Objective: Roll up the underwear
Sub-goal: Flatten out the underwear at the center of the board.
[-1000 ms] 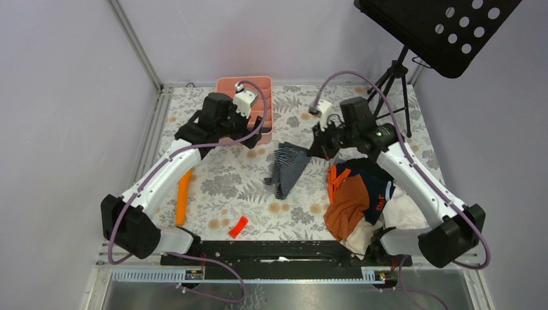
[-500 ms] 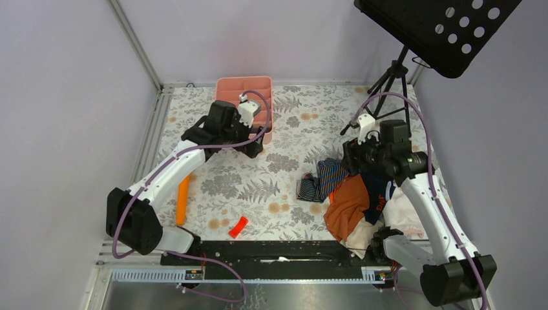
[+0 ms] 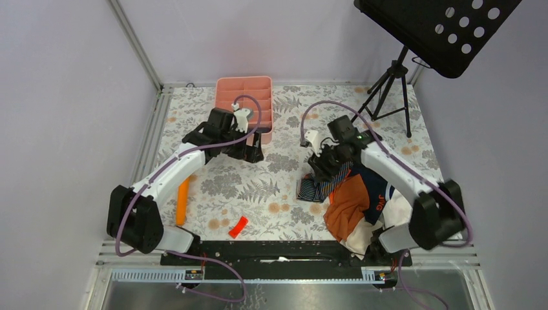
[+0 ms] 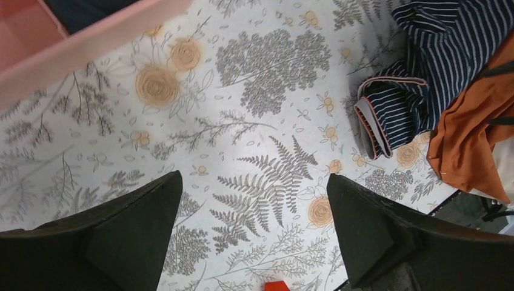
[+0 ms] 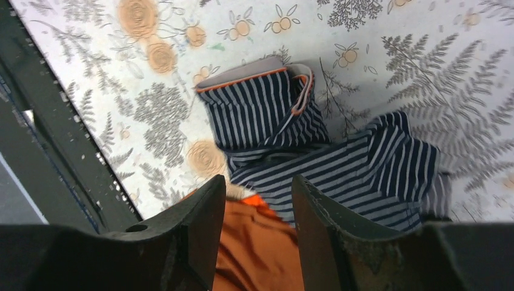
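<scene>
Thin-striped dark navy cloth briefs (image 3: 315,186), grey waistband edged orange, crumpled on floral table cover (image 3: 284,129) right of centre, touching larger orange garment (image 3: 346,203) at pile edge. Right gripper (image 3: 321,169) just above briefs, jaws partly apart, gripping nothing. Left gripper (image 3: 252,153) spread wide, holding nothing, over bare cover beside pink plastic compartment tray (image 3: 226,87). Dark navy cloth (image 4: 85,9) seen inside tray.
</scene>
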`<state>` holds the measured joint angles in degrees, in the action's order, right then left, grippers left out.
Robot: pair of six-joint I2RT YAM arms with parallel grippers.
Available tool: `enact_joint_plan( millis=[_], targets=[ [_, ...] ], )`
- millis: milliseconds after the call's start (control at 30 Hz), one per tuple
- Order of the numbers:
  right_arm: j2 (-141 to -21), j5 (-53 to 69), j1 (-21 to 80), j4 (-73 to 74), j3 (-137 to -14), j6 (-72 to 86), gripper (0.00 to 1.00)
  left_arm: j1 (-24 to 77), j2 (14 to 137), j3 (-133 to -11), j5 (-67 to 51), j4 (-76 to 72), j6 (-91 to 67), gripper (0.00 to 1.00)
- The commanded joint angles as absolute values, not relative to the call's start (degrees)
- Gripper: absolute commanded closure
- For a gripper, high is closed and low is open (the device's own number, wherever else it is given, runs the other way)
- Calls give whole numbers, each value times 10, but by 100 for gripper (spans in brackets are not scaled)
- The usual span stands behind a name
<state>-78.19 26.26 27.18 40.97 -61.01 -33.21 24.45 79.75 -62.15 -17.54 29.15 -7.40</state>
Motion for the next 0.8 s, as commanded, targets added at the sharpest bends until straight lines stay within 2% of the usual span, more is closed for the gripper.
enact_joint_plan(
  millis=[0,167,300,400,467,533,600,767],
  targets=[
    [-888,288,272,382,-648,-309,48,218,780,-600,-172,287,-129,1],
    [-953,299,272,363,-672,-279,48,205,756,-576,-235,281,-101,2],
    [-982,304,273,361,-690,-265,57,206,753,-559,-333,268,-73,15],
    [-987,302,272,349,-701,-246,64,208,754,-539,-352,255,-68,19],
    [-988,298,272,338,-705,-237,72,209,757,-530,-359,252,-61,21],
    [-994,294,272,334,-711,-232,88,211,763,-526,-373,246,-57,23],
    [-997,287,272,334,-718,-228,99,218,770,-527,-403,237,-52,27],
    [-992,274,272,319,-724,-198,100,266,817,-552,-411,213,-60,29]
  ],
)
